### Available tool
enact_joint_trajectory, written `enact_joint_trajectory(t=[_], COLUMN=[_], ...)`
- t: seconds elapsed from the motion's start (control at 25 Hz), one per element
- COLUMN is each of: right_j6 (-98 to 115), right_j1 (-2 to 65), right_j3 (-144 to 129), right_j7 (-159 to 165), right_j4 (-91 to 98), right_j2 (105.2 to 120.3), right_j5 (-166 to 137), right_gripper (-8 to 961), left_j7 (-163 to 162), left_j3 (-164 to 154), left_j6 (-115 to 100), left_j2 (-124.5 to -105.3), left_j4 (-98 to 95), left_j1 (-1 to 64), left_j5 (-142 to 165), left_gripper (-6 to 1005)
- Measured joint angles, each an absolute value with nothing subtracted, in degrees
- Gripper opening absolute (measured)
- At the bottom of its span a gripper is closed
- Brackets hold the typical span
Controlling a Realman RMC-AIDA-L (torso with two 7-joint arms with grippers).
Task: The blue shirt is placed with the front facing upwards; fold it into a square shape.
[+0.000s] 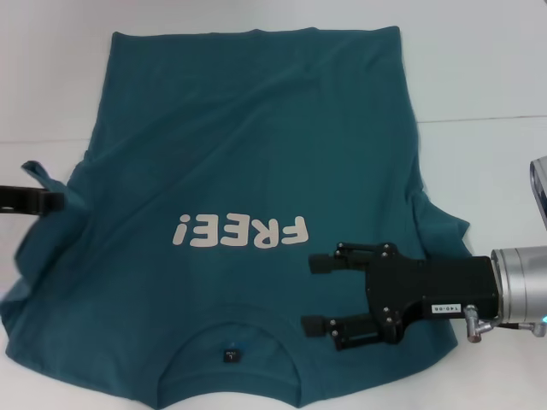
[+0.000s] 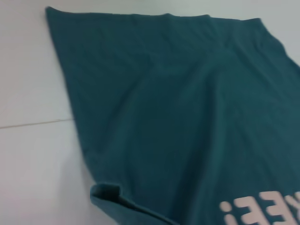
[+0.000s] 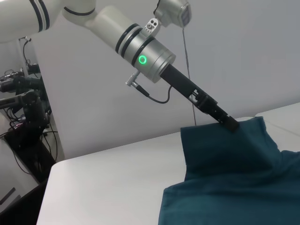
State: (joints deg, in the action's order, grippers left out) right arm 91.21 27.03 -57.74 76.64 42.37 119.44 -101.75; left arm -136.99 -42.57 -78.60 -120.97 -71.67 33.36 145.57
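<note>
The blue shirt (image 1: 248, 162) lies flat on the white table, front up, its collar (image 1: 231, 342) nearest me and the "FREE!" print (image 1: 241, 231) on the chest. At the shirt's left edge my left gripper (image 1: 53, 201) is shut on the raised left sleeve (image 1: 51, 184). The right wrist view shows that same pinch, the left gripper (image 3: 229, 123) lifting the sleeve into a peak. My right gripper (image 1: 316, 293) is open and hovers over the shirt's right shoulder with nothing between its fingers. The left wrist view shows the shirt's body (image 2: 187, 108) and print (image 2: 262, 208).
The white table (image 1: 487, 68) has a thin seam line (image 1: 479, 119) running right of the shirt. Beyond the table's far-left edge stand cables and dark equipment (image 3: 23, 108) before a plain wall. The shirt's hem (image 1: 256, 34) lies near the table's far side.
</note>
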Motion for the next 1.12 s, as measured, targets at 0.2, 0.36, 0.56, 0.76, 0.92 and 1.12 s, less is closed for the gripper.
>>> enact_joint_trajectory(t=[0.2,0.36,0.56,0.76,0.92,1.12], right_j6=[91.2,91.2,91.2,91.3,91.8,92.1], right_j1=[26.8,26.5,26.2,26.0,25.8,25.7], right_j3=[-57.7,-57.7,-57.7,-57.8,-57.8,-57.8], right_j7=[76.6,76.5,76.4,76.5,76.5,76.5], right_j4=[42.4,42.4,42.4,42.4,42.4,42.4], right_j2=[119.43,119.44,119.44,119.44,119.44,119.43], right_j5=[-101.8,-101.8,-101.8,-101.8,-101.8,-101.8], right_gripper=[917,916,917,917,917,916], left_j7=[-139.2,-140.1,-140.7,-140.8,-140.8,-141.4], left_j3=[-43.1,-44.1,-47.3,-48.7,-49.0,-48.7], left_j6=[-79.0,-78.5,-75.9,-74.3,-73.6,-73.3], left_j2=[-123.22,-123.96,-124.27,-124.27,-124.29,-123.85], left_j4=[-72.8,-71.1,-67.0,-65.3,-65.2,-65.8], left_j1=[34.0,34.4,34.6,34.5,34.5,35.0], left_j5=[145.6,145.1,143.7,140.6,138.8,137.5], left_gripper=[-1,-1,-2,-2,-2,-2])
